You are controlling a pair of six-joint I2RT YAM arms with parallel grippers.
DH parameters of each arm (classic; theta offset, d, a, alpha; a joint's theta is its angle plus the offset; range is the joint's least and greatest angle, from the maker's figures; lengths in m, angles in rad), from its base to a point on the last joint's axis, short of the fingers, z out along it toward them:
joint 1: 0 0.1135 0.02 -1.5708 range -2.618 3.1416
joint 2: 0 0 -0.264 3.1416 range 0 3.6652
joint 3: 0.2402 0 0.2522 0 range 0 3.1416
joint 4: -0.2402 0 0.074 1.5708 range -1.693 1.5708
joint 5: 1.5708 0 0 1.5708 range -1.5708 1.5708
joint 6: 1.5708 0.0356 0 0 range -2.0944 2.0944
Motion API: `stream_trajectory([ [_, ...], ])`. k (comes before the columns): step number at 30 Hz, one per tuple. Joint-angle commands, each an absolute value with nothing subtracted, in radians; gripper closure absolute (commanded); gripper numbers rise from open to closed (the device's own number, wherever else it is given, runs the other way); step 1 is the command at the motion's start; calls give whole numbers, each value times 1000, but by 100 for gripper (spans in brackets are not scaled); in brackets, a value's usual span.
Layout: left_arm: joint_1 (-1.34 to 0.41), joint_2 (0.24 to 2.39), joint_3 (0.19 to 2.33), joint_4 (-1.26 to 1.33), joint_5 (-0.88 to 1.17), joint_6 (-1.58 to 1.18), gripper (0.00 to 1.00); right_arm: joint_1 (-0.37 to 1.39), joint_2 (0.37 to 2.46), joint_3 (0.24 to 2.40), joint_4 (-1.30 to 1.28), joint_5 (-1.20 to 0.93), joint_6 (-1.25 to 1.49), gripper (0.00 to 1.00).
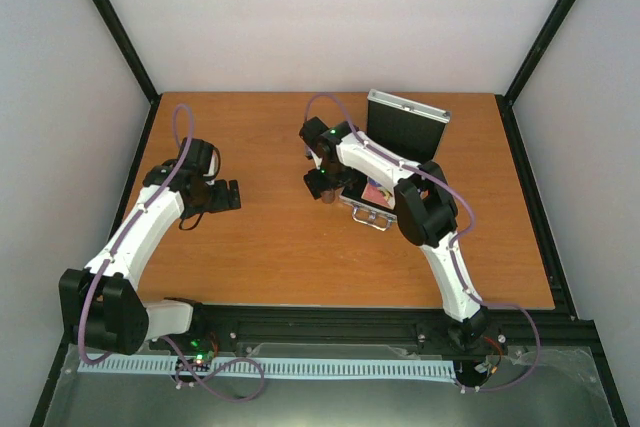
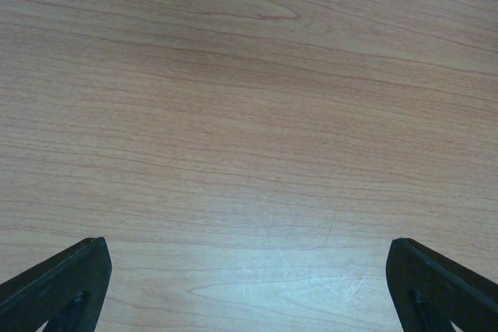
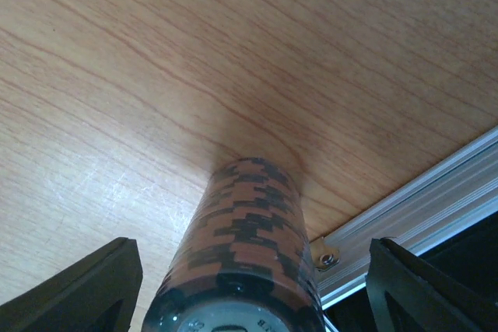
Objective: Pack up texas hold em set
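Note:
The silver case [image 1: 405, 127] of the texas hold em set stands open at the middle right of the table, its lid upright and its handle toward me. Something reddish [image 1: 377, 192] shows inside, half hidden by the right arm. A dark cylinder [image 3: 249, 223] of stacked brown-and-black chips stands upright on the wood just left of the case's metal rim [image 3: 420, 192]. My right gripper [image 3: 253, 242] is open and straddles the cylinder [image 1: 327, 193], with a small gap on each side. My left gripper [image 2: 247, 242] is open over bare wood, far to the left [image 1: 232, 195].
The right arm reaches over the case's front half and hides most of its contents. Black frame rails border the table's left, right and near edges. White walls close the back.

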State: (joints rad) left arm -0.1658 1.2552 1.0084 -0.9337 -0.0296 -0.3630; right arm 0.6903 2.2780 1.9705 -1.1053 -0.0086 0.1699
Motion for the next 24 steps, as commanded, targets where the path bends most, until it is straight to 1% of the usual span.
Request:
stream_trajectory([
  [1,-170,1255,1016,-915,-31,-373,0,697,2293,2008,-1106,6,155,21],
  [4,-170,1253,1015,-916,-31,-374,0,696,2300,2011,-1099,5,153,25],
  [8,-170,1255,1015,-917,-33,-375,0,697,2304,2015,-1094,-1,149,34],
  [12,-170,1255,1014,-916,-36,-376,0,696,2310,2017,-1105,-5,143,36],
  [13,-170,1253,1014,-916,-36,-378,0,696,2310,2014,-1107,-7,143,39],
  [15,-170,1252,1013,-916,-37,-377,0,697,2308,2011,-1110,-11,143,47],
  [16,-170,1252,1012,-916,-37,-378,0,697,2307,2009,-1111,-13,143,50],
  [18,-170,1250,1013,-917,-38,-380,0,697,2307,2008,-1113,-17,143,50],
  [19,-170,1249,1013,-918,-37,-380,0,697,2304,2007,-1115,-17,143,52],
  [21,-170,1245,1011,-916,-38,-382,0,698,2300,2003,-1116,-17,143,61],
  [23,-170,1239,1011,-917,-37,-385,0,697,2296,1999,-1116,-15,143,73],
  [24,-170,1238,1011,-917,-36,-385,0,697,2294,2000,-1118,-13,143,76],
])
